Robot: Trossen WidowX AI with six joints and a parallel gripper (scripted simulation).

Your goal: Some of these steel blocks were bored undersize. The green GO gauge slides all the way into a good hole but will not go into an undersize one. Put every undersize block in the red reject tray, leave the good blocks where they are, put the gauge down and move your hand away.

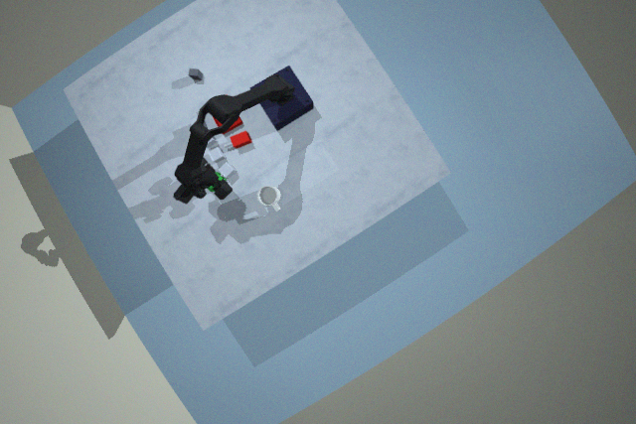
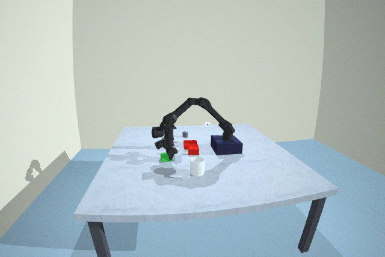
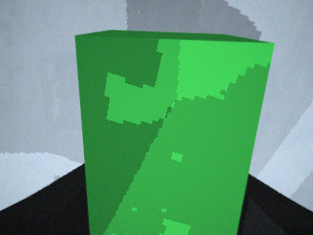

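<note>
green gauge (image 1: pixel 219 179) (image 2: pixel 165 157) (image 3: pixel 168 132) held in tool (image 1: pixel 208 184) (image 2: pixel 171 158)
</note>
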